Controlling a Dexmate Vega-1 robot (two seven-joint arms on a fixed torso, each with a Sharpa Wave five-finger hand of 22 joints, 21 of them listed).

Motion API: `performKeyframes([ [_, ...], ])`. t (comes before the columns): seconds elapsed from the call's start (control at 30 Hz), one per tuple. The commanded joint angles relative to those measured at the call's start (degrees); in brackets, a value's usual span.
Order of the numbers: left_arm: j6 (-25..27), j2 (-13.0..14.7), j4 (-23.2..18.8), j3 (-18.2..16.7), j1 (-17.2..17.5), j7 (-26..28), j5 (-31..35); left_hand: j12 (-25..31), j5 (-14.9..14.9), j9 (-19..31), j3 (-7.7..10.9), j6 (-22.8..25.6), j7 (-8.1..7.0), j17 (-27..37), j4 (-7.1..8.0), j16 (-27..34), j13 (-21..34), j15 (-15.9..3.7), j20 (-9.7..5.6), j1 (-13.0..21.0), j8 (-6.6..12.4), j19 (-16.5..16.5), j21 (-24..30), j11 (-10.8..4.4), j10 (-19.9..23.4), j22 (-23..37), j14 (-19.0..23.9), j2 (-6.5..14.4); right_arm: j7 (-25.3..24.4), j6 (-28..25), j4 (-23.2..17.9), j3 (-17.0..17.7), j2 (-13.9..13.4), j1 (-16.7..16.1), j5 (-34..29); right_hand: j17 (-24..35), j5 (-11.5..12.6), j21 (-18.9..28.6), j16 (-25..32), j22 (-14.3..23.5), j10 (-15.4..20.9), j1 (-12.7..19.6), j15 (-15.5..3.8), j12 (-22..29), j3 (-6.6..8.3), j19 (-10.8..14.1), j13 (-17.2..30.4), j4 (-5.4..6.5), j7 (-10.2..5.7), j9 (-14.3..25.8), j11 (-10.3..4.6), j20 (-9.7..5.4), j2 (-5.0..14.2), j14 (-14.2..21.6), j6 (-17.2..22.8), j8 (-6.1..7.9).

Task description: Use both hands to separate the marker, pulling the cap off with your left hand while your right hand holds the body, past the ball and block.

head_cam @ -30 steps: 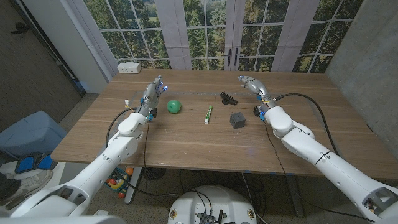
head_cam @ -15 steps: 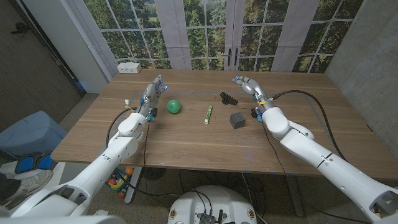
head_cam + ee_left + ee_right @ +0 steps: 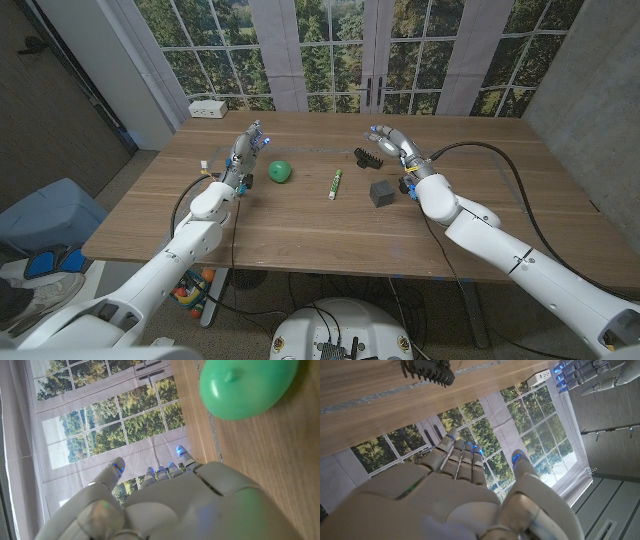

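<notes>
A green-and-white marker [image 3: 335, 183] lies near the middle of the wooden table [image 3: 300, 225], pointing away from me. The green ball [image 3: 279, 171] sits to its left and shows close up in the left wrist view [image 3: 247, 385]. The dark grey block [image 3: 381, 192] sits to the marker's right. My left hand [image 3: 245, 151] stands open beside the ball, fingers apart and holding nothing [image 3: 165, 500]. My right hand [image 3: 393, 143] hovers open behind the block, near a black toothed piece [image 3: 368, 156], with nothing in its fingers [image 3: 460, 485].
The black toothed piece [image 3: 427, 370] lies at the back of the table beyond the block. A white power strip [image 3: 208, 109] rests at the far left corner. Windows stand behind the table. A black cable [image 3: 500, 165] trails along the right side.
My right hand has moved leftwards, from beyond the block's right side toward the black toothed piece. The left hand, marker, ball and block have not moved.
</notes>
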Motion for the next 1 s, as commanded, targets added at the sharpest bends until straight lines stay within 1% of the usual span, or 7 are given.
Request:
performKeyframes([
  [0.03,-0.21,0.05,-0.47,-0.06,0.39,0.21,0.15,0.43,0.12,0.25,0.16,-0.17,0.07,0.21,-0.13,0.37,0.23,-1.58,-1.67,-0.70,0.26,0.11,-0.18,-0.17,-0.16,0.28,-0.29,2.16,0.74,-4.97,-2.71,-2.00,-0.50,0.12,-5.71,0.21,0.52,0.09,0.41,0.22,0.10,0.49,-0.28,0.42,0.05,0.49,0.20,-0.28,-0.09,0.18,-0.41,-0.24,-0.07,0.44,0.29,0.08],
  [0.17,-0.27,0.07,-0.57,-0.06,0.45,0.13,0.13,0.44,0.12,0.25,0.16,-0.15,0.07,0.21,-0.14,0.36,0.23,-1.60,-1.68,-0.76,0.26,0.16,-0.26,-0.19,-0.15,0.28,-0.31,2.14,0.61,-6.17,-3.37,-2.78,-0.40,0.07,-7.54,0.23,0.53,0.07,0.45,0.23,0.15,0.61,-0.36,0.43,-0.01,0.57,0.23,-0.44,-0.27,0.19,-0.66,-0.31,-0.20,0.48,0.29,0.08],
  [0.37,-0.50,0.09,-0.57,-0.08,0.45,-0.15,0.07,0.44,0.12,0.25,0.17,-0.16,0.08,0.21,-0.18,0.37,0.23,-1.62,-1.68,-0.85,0.25,0.22,-0.41,-0.21,-0.12,0.28,-0.23,2.12,0.44,-10.04,-4.64,-5.07,-0.11,0.45,-12.51,0.27,0.62,0.03,0.54,0.24,0.35,1.08,-0.58,0.48,-0.07,0.76,0.30,-0.91,-0.31,0.21,-1.09,-0.12,-0.45,0.65,0.34,0.12],
  [0.53,-0.68,0.20,-0.68,-0.13,0.55,-0.18,0.14,0.43,0.12,0.25,0.19,-0.18,0.07,0.20,-0.21,0.36,0.23,-1.61,-1.70,-0.90,0.24,0.28,-0.51,-0.20,-0.15,0.29,-0.22,2.10,1.14,-12.33,-5.42,-6.55,0.23,0.69,-15.24,0.35,0.67,-0.06,0.65,0.25,0.66,1.40,-0.87,0.58,-0.16,0.81,0.38,-1.11,-0.77,0.23,-1.30,-0.07,-0.50,0.80,0.61,0.23],
  [0.6,-0.76,0.22,-0.68,-0.12,0.56,-0.24,0.17,0.43,0.11,0.25,0.19,-0.16,0.04,0.20,-0.22,0.36,0.23,-1.58,-1.63,-0.94,0.24,0.32,-0.56,-0.19,-0.15,0.29,-0.20,2.09,1.55,-13.06,-5.60,-7.19,0.23,0.85,-16.37,0.42,0.69,0.07,0.89,0.28,0.86,1.56,-1.11,0.64,-0.25,1.33,0.45,-1.17,-0.93,0.25,-1.45,-0.36,-0.48,1.25,0.92,0.33],
  [0.77,-0.80,0.29,-0.79,-0.13,0.61,-0.34,0.17,0.43,0.12,0.25,0.22,-0.13,0.08,0.19,-0.26,0.34,0.23,-1.56,-1.65,-0.99,0.25,0.39,-0.68,-0.17,-0.12,0.29,-0.22,2.11,1.67,-16.87,-6.57,-8.78,0.92,0.99,-20.19,0.57,0.68,0.26,1.42,0.32,1.90,1.78,-1.14,1.05,-0.49,2.10,0.66,-1.27,-0.81,0.30,-1.58,0.19,-0.64,2.32,1.34,0.47],
  [1.0,-0.92,0.37,-0.89,-0.22,0.79,-0.47,0.05,0.45,0.12,0.25,0.24,-0.11,0.08,0.19,-0.29,0.34,0.23,-1.60,-1.66,-1.07,0.25,0.45,-0.83,-0.22,-0.06,0.29,-0.19,2.10,2.59,-19.95,-7.06,-10.80,1.78,1.43,-23.98,0.90,0.54,0.70,2.35,0.46,3.20,1.80,-1.49,1.58,-1.15,3.54,1.08,-1.29,-1.05,0.37,-1.72,1.05,-1.22,4.13,2.33,0.78],
])
